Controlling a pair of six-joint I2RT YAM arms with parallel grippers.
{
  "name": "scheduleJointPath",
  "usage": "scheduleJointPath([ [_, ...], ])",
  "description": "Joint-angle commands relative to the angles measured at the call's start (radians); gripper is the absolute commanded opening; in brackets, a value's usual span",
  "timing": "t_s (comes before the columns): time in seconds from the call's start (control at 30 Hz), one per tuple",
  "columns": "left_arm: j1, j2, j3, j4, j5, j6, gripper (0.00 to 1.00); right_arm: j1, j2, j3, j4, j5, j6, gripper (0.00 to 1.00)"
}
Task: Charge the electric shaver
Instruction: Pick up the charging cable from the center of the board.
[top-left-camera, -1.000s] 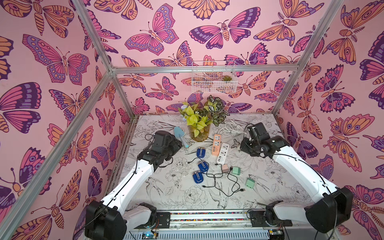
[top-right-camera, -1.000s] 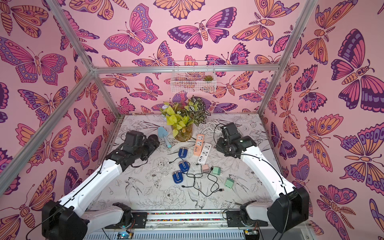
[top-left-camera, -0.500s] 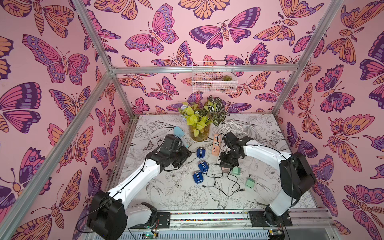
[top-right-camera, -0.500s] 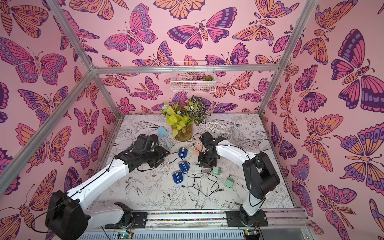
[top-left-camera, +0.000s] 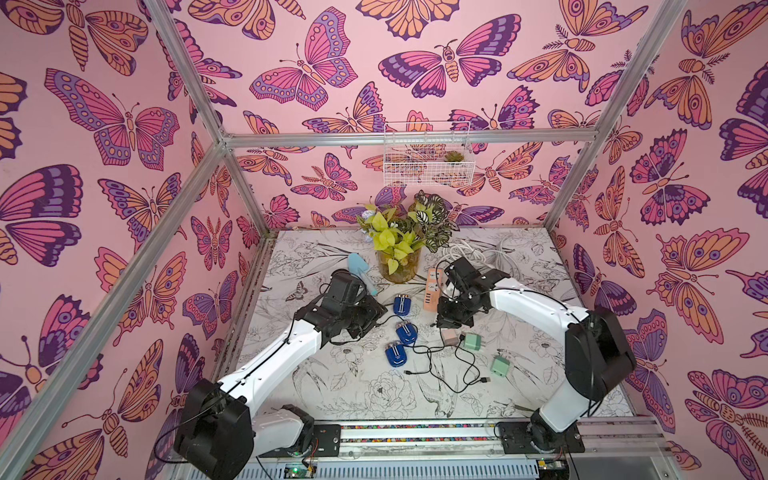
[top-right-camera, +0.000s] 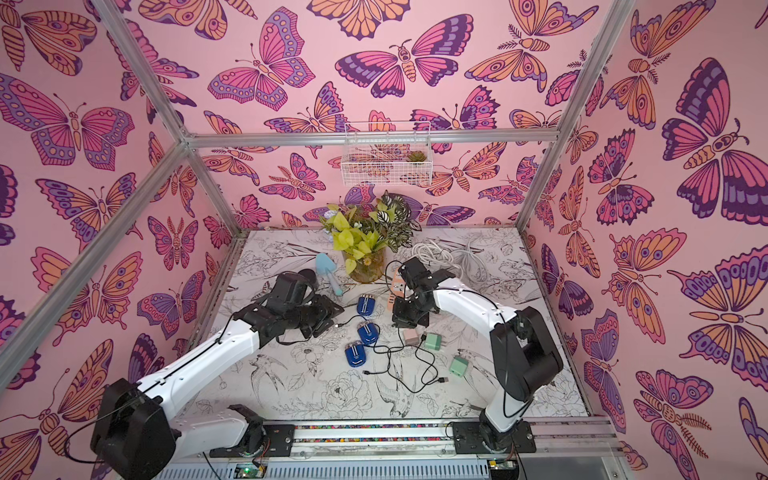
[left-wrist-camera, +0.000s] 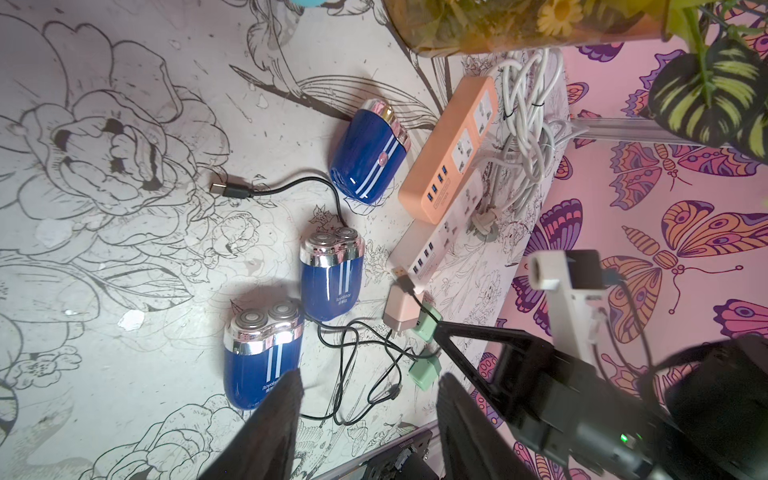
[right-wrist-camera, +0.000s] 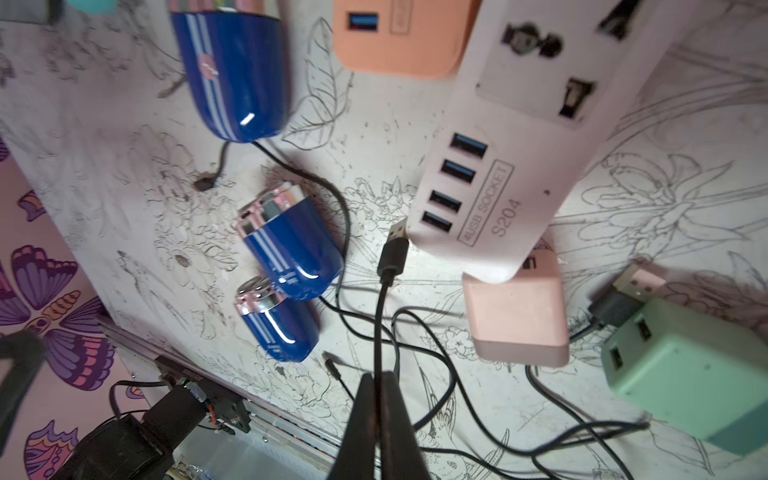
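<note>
Since the right wrist view comes closest, lettering first: the white power strip (right-wrist-camera: 519, 166) reads "4USB SOCKET S204" beside a row of four blue USB ports. Each shaver carries a small white brand word low on its body, too small to read with certainty. All three shavers look alike: a glossy dark-blue rounded body, two white stripes down the face, and twin round chrome heads with a pinkish tint. They lie on the table (top-left-camera: 332, 395) between the two arms, in front of the glass vase (top-left-camera: 399, 268). The far shaver (top-left-camera: 402, 304) is just beside the orange power strip (top-left-camera: 432, 286), with the middle shaver (top-left-camera: 407, 332) and near shaver (top-left-camera: 395, 354) in line toward the rail. The right gripper (right-wrist-camera: 379, 376) is pinched tight on the black cable (right-wrist-camera: 378, 324). Its USB-A plug (right-wrist-camera: 397, 239) is tilted, with its tip just beside the end port of the white strip and not inserted. A pink charger (right-wrist-camera: 519, 320) touches that strip's end. The left gripper (left-wrist-camera: 370, 415) hangs with its jaws apart and empty, to the left of the shavers.
</note>
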Motion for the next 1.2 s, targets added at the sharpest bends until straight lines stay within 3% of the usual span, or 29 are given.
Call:
scheduleJointPath([
  [0.0,-0.011,0.013,0.022,0.024,0.016,0.009,0.55,0.003,-0.099,0.057,-0.021,0.016,0.031,0.00],
  [0.4,-0.028,0.003,0.090,0.088,0.052,0.023,0.52,0.003,-0.312,0.077,0.061,0.125,0.080,0.00],
  [0.53,-0.037,-0.015,0.111,0.161,0.083,-0.089,0.50,-0.004,-0.369,0.030,0.185,0.135,0.157,0.00],
  [0.73,-0.070,-0.030,0.109,0.342,0.081,-0.318,0.43,-0.006,-0.430,-0.125,0.552,0.067,0.254,0.00],
  [0.9,-0.102,-0.005,0.160,0.366,0.055,-0.383,0.46,-0.005,-0.433,-0.168,0.606,0.013,0.258,0.00],
  [1.17,-0.140,0.121,0.240,0.388,0.071,-0.382,0.44,0.010,-0.433,-0.200,0.647,-0.007,0.296,0.00],
])
